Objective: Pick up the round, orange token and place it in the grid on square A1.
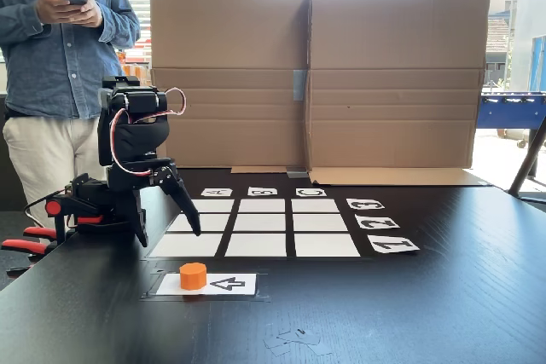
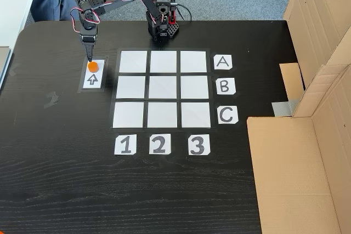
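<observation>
The orange token (image 1: pixel 193 275) (image 2: pixel 93 66) stands on a white card with a black arrow (image 1: pixel 229 284) (image 2: pixel 92 79), just outside the grid (image 1: pixel 262 227) (image 2: pixel 162 89). Square A1 (image 1: pixel 186 245) (image 2: pixel 133 61) is the bare white corner cell closest to that card. My gripper (image 1: pixel 168 229) (image 2: pixel 89 55) is open and holds nothing. Its black fingers (image 1: pixel 191 215) point down, and it hovers a little above and behind the token, on the arm's side of it. Nothing lies on any grid cell.
A tall cardboard wall (image 1: pixel 316 78) (image 2: pixel 323 97) stands along the table's far side. A person in a denim shirt (image 1: pixel 60 49) holds a phone beside the arm's base (image 2: pixel 162 26). Red-handled clamps (image 1: pixel 30 240) grip the table edge. Label cards A B C (image 2: pixel 225 87) and 1 2 3 (image 2: pixel 159 144) edge the grid.
</observation>
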Controlling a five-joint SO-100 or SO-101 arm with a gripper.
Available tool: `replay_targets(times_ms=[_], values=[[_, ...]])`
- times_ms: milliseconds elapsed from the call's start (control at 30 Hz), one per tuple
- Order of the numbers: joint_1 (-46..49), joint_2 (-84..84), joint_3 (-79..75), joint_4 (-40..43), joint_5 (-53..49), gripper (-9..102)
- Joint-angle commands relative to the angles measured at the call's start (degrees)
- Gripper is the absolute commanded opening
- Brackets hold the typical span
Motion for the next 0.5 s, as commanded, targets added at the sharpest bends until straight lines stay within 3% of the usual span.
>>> replay_targets(times_ms=[0,467], values=[[-1.7,-1.4,-3.5,-0.1,1.2,33],[-3.1,-11.7,-11.3,-0.1,2.6,33]])
